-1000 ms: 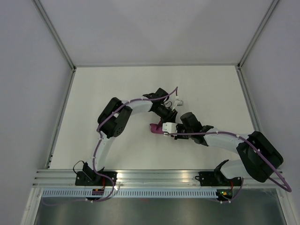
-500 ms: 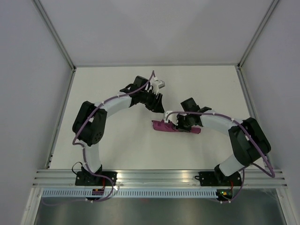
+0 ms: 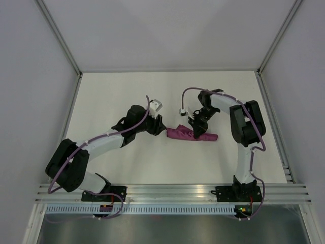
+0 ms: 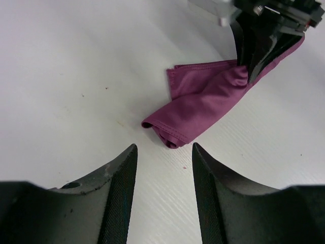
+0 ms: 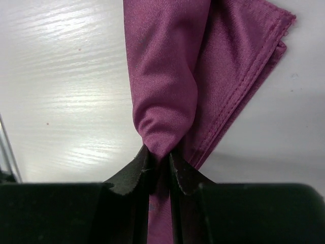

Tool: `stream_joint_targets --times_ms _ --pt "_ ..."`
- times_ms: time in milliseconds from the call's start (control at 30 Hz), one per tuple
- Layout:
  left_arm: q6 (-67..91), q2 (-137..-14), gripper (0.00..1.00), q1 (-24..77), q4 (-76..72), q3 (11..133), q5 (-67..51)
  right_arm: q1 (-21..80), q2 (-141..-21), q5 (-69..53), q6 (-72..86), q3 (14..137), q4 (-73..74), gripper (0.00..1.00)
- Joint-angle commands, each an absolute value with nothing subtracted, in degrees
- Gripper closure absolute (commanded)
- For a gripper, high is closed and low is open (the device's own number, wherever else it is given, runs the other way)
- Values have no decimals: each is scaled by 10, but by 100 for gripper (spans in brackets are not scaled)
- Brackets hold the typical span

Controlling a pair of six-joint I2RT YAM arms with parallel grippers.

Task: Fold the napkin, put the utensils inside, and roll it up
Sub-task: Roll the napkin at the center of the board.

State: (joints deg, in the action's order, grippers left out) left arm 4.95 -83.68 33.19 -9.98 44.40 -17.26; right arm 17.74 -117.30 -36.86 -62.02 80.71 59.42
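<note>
- Right gripper [image 5: 158, 161] pinches the napkin [image 5: 165, 76] mid-length, jaws nearly closed on the cloth.
- Left gripper [image 4: 164, 150] stands parted, just short of its end.
- Bare white table [image 3: 117, 96] surrounds it.
- Plum, loosely rolled, hem showing, mid-table.

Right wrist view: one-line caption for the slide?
Right gripper shut on a bunched fold of the purple napkin, which lies on the white table.

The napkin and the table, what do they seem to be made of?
Napkin: thin woven cloth, matte plum; it shows a fine weave, soft folds and a stitched hem. Table: probably white laminate or painted wood, slightly glossy, with faint grain lines and a sheen.
</note>
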Motion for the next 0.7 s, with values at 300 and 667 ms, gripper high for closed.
stream_joint_targets --times_ms 300,667 --pt "-112 -897 45 573 -149 486 92 167 -1313 -425 -700 932 756 81" --pt "-243 -1068 43 627 -122 604 123 166 -1363 -425 -717 975 802 80"
